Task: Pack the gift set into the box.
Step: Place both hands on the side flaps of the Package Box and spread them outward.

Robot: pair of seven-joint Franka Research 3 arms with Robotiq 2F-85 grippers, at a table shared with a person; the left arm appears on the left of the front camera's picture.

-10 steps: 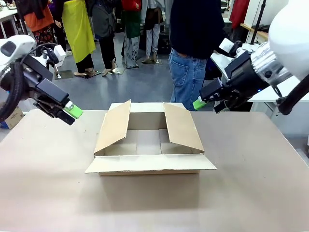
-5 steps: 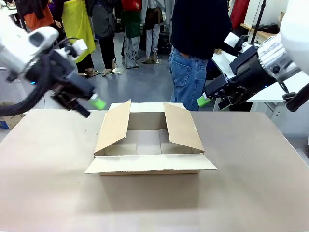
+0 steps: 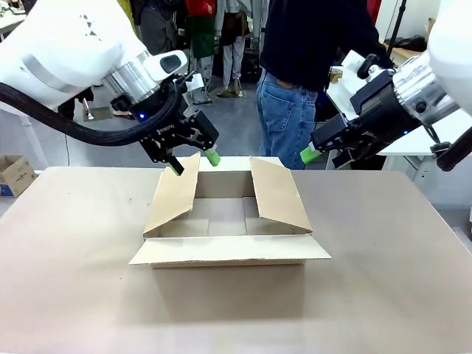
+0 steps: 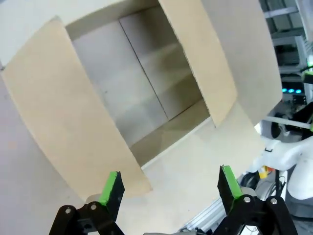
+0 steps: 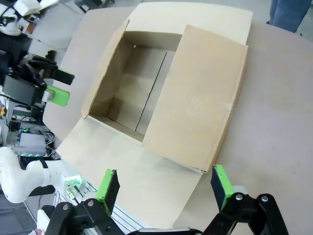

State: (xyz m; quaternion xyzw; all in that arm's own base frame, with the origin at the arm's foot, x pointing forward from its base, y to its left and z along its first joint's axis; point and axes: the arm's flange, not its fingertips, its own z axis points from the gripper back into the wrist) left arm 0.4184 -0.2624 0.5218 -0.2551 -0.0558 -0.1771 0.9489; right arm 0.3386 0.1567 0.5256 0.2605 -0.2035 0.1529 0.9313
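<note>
No readable text, label or number anywhere except "ROBOTIQ" on the left gripper

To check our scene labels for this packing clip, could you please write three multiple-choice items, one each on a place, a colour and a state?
1. Where is the robot's left hand?
A. Above the far left corner of the box, by its raised left flap
B. Flat on the table's near edge
C. Down on the box floor

2. What colour are the pads on the fingers of that hand?
A. Red
B. Green
C. Blue

3. What state is the box in?
A. Taped shut
B. Open and empty
C. Open with a basket inside

Answers:
1 A: the front view shows it hovering at that corner, beside the tilted flap.
2 B: the left wrist view shows green pads on black fingers.
3 B: the flaps are spread and both wrist views show a bare cardboard floor.
</note>
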